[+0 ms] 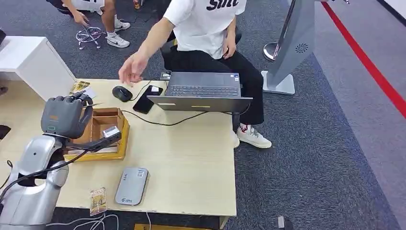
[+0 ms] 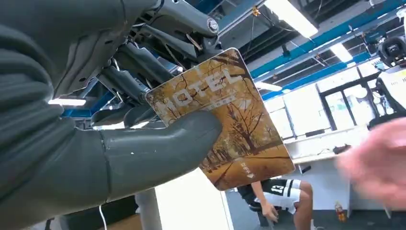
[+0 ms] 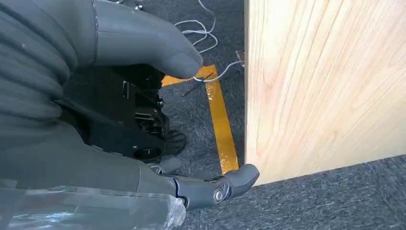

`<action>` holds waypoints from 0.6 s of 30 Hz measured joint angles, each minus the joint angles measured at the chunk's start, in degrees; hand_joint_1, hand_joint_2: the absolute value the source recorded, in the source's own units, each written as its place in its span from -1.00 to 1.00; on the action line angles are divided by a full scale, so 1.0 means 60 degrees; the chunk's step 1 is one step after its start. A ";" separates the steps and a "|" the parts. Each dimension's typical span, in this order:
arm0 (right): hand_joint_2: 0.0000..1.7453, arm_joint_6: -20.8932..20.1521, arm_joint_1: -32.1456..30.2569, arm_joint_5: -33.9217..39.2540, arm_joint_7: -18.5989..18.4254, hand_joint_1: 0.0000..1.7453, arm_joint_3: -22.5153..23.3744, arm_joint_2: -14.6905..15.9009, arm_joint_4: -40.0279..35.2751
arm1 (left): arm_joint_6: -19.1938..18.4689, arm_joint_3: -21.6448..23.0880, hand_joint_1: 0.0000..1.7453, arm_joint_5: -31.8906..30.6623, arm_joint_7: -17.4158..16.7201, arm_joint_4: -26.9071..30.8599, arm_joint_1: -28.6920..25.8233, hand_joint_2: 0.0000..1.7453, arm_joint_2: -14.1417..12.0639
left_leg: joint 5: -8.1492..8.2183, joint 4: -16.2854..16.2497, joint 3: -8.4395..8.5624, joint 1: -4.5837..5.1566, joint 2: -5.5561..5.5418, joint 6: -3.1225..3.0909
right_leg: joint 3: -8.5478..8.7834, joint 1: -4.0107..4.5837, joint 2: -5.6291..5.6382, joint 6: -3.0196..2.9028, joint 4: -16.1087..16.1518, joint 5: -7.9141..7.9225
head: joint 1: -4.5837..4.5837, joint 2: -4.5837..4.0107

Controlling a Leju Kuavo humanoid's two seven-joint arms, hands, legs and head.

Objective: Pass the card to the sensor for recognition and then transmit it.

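Head view: the left hand, raised over the wooden box at the near-left of the pale table, pinches a brown "MOTEL" card between thumb and fingers, with the grey sensor pad lying flat near the table's front edge, a second card just beside it. A seated person's hand reaches over the mouse, beside a phone and open laptop. The right hand hangs beside the table, holding nothing, fingers loosely apart.
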State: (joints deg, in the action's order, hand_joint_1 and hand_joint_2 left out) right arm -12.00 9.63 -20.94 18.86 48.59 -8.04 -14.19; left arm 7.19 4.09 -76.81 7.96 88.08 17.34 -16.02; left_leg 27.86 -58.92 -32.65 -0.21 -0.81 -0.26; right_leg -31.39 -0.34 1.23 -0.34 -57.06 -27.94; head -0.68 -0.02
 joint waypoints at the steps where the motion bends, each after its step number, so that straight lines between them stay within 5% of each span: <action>1: 1.00 0.0000 0.0000 0.0000 -0.0004 -1.00 0.0000 -0.0003 0.0000 | 0.0004 0.0000 1.00 0.0000 0.0000 0.0022 0.0005 1.00 0.0011 | 0.0000 0.0000 0.0000 0.0000 0.0000 0.0000 | 0.0000 0.0000 0.0000 0.0000 0.0000 0.0000 | -0.0004 -0.0004; 18: 1.00 0.0011 0.0060 -0.0080 -0.0138 -1.00 -0.0073 -0.0080 -0.0004 | -0.0364 0.0000 1.00 -0.0109 -0.0281 -0.0150 0.0712 1.00 0.0306 | -0.0001 0.0000 0.0000 0.0001 -0.0001 0.0000 | 0.0001 0.0000 -0.0002 0.0000 0.0000 0.0002 | 0.0000 0.0000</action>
State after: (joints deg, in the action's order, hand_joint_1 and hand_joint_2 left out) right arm -11.93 10.00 -21.42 18.03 48.15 -8.52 -14.21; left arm 5.01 4.09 -77.46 6.27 87.19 21.61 -14.18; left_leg 27.86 -58.92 -32.65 -0.20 -0.81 -0.26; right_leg -31.39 -0.34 1.22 -0.33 -57.06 -27.93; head -0.68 -0.02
